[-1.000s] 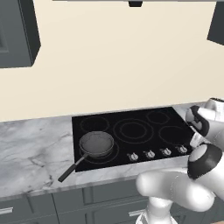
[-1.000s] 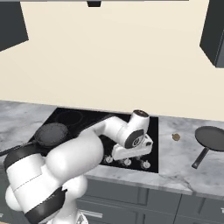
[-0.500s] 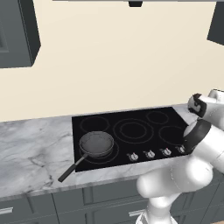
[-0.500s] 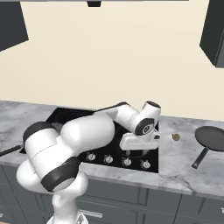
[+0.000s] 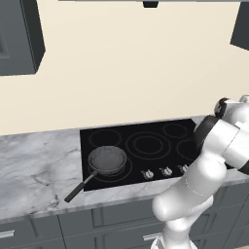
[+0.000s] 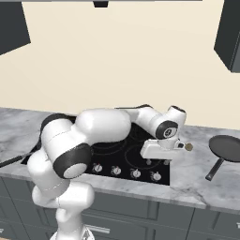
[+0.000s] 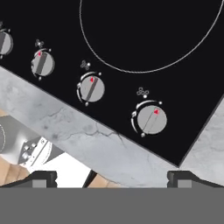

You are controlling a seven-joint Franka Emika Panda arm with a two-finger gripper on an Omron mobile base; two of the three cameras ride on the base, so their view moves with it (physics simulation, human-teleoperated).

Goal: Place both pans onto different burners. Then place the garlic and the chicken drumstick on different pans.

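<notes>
A speckled dark grey frying pan (image 5: 107, 159) sits on the glossy black glass cooktop (image 6: 123, 149); the gripper (image 7: 112, 177), fingers wide apart, hangs above its silver knobs (image 7: 151, 119).

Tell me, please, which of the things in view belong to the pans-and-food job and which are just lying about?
Belonging to the job:
- deeper pan, on a front-left burner
- shallower pan, on the counter right of the cooktop
- small tan lump, beside the cooktop; garlic or drumstick, too small to tell
- gripper

Just there:
- knobs
- wall cabinets
</notes>
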